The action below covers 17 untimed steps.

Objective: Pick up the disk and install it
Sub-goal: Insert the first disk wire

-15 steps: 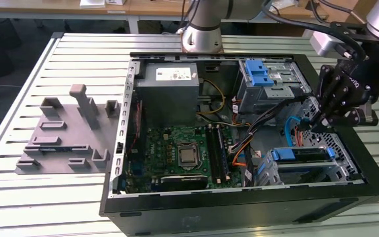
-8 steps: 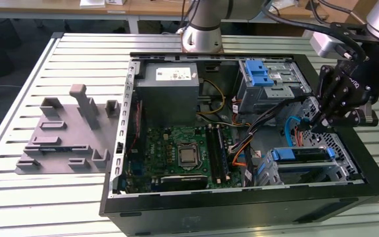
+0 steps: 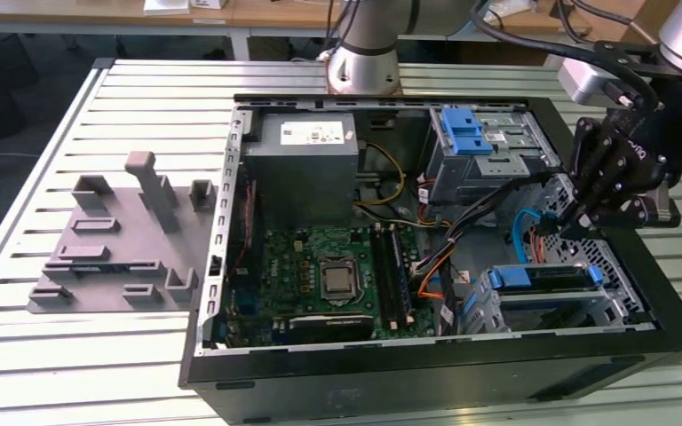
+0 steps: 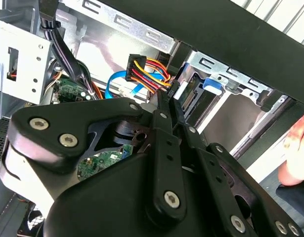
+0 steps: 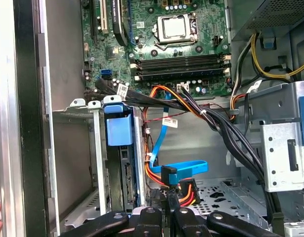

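Disk (image 3: pixel 540 279) in bay (image 3: pixel 602 312) near tool (image 3: pixel 574 227)

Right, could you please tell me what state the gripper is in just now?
Gripper: shut, tips among the cable connectors; whether it pinches one cannot be told.

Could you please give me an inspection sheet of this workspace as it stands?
Surface: slatted metal table carrying an open computer case.
Job's things: the disk sits in its blue carrier in a drive bay of the case.
Clutter: grey fixture plate on the exterior view's left.
Grippers: end effector is inside the case, near the disk's connector end.
Cables: blue data cable and black power wires cross the case.
Surroundings: person's hand beside the case; desks behind.
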Each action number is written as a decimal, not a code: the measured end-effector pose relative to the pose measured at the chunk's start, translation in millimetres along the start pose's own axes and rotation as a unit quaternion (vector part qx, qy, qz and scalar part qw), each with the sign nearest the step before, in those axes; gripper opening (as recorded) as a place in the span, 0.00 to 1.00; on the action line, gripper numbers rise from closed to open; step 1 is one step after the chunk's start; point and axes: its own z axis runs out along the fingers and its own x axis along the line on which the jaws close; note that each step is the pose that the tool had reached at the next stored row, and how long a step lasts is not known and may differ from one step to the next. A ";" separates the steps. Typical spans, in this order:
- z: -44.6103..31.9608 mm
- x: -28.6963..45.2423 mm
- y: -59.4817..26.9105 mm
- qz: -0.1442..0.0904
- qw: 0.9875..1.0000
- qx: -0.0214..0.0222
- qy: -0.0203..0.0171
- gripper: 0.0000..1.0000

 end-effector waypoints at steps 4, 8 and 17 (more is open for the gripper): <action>0.8 4.0 -0.4 -0.001 1.000 0.000 0.000 0.16; 2.0 10.2 -0.7 -0.002 1.000 0.002 -0.001 0.16; 3.6 16.0 7.0 -0.009 1.000 0.014 -0.003 0.16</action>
